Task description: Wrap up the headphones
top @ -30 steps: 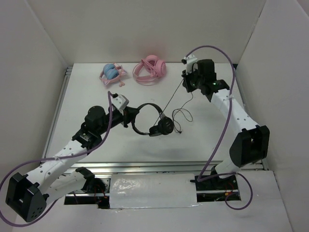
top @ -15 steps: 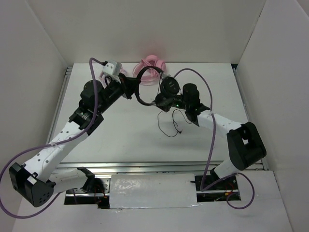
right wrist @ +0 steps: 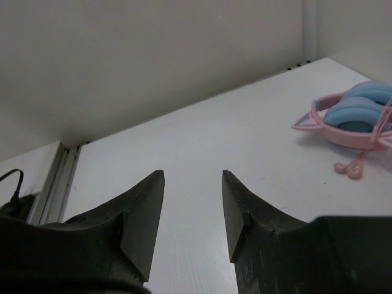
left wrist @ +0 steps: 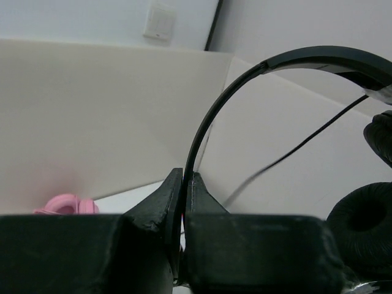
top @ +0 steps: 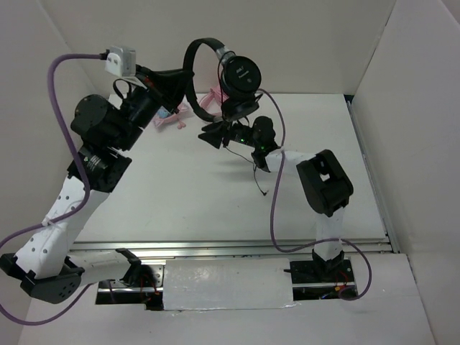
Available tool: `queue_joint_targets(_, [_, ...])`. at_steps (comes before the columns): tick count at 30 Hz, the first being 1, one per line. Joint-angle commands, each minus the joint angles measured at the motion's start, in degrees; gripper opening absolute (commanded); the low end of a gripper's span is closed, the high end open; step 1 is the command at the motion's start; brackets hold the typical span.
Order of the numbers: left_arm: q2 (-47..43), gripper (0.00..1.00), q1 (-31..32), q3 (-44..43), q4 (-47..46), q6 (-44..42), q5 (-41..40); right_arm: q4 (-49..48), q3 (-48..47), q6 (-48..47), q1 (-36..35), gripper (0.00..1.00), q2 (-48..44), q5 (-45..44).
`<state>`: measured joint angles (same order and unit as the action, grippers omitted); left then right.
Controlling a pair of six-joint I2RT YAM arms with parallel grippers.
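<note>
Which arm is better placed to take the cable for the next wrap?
Right. The right claw is open, empty and close by the headphones; the left claw is shut on the headband, holding them aloft.

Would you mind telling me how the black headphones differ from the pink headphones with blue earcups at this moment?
Colour: the black headphones are black with silver-grey joints; the pink headphones with blue earcups have a pink band and blue cups.
Pose: the black pair is held up in the air, headband pinched in the left gripper; the pink pair lies on the table, untouched.
Both have a headband and two earcups.
</note>
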<state>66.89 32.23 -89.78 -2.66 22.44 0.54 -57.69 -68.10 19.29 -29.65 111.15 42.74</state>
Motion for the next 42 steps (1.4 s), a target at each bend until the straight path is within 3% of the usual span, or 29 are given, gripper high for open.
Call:
queue_joint_targets(1, [1.56, 0.00, 0.47, -8.45, 0.89, -0.99, -7.97, -9.45, -3.02, 7.60, -1.54, 0.51, 3.01, 2.96])
queue_joint_targets(3, [4.20, 0.00, 0.47, -11.46, 2.47, -2.04, -10.80, -10.86, 1.46, 6.73, -2.95, 0.50, 2.41, 3.22])
queue_joint_targets(5, [6.83, 0.00, 0.47, -14.79, 2.48, -2.39, -14.05, -9.47, 4.36, 4.89, -6.01, 0.44, 2.05, 4.97])
queue_joint_targets(7, [8.51, 0.00, 0.47, -17.61, 2.48, -3.62, -17.13, -7.96, 6.30, 4.96, -7.78, 0.18, 1.79, 8.58])
queue_joint_targets(13, [16.32, 0.00, -0.06, -22.55, 1.17, -8.89, -33.74, -15.43, 29.02, 5.94, -12.36, 0.02, -10.74, 5.78])
queue_joint_targets(15, [17.65, 0.00, -0.50, -21.76, -0.50, -10.48, -39.79, -10.97, 33.45, 4.80, -14.46, 0.00, -16.38, 3.42])
queue_joint_targets(18, [19.85, 0.00, -4.09, -18.60, -0.08, -7.33, -42.28, 5.61, 39.09, -1.78, -19.10, 0.00, -32.86, -12.25])
queue_joint_targets(21, [22.66, 0.00, -5.42, -15.88, 0.11, -4.86, -45.25, 29.60, 35.06, -8.64, -24.12, 0.00, -42.91, -23.63])
queue_joint_targets(23, [25.03, 0.00, -5.86, -13.07, 0.63, -4.07, -47.46, 44.59, 29.79, -10.40, -28.69, 0.00, -46.54, -37.07])
queue_joint_targets(26, [25.83, 0.00, -6.12, -5.70, -1.29, -3.89, -50.27, 59.73, 21.80, -14.09, -33.53, 0.00, -50.94, -57.24])
queue_joint_targets(29, [25.13, 0.00, -6.39, 3.88, -3.05, -2.32, -49.06, 71.52, 12.14, -16.90, -34.77, 0.00, -51.30, -70.98])
queue_joint_targets(32, [23.99, 0.00, -6.04, 13.38, -5.68, -2.22, -43.97, 76.22, 4.30, -23.20, -35.21, 0.00, -49.02, -82.24])
queue_joint_targets(35, [22.23, 0.00, -5.34, 22.86, -7.27, -2.57, -38.19, 74.93, -0.54, -31.03, -33.47, 0.00, -46.74, -86.76])
queue_joint_targets(38, [18.81, 0.00, -4.11, 28.06, -10.17, -6.25, -32.99, 72.29, -3.18, -37.80, -28.56, 0.00, -45.24, -85.37])
queue_joint_targets(42, [11.18, 0.00, -2.00, 36.94, -11.93, -10.21, -22.36, 65.20, -2.76, -48.69, -20.73, 0.00, -43.83, -76.18])
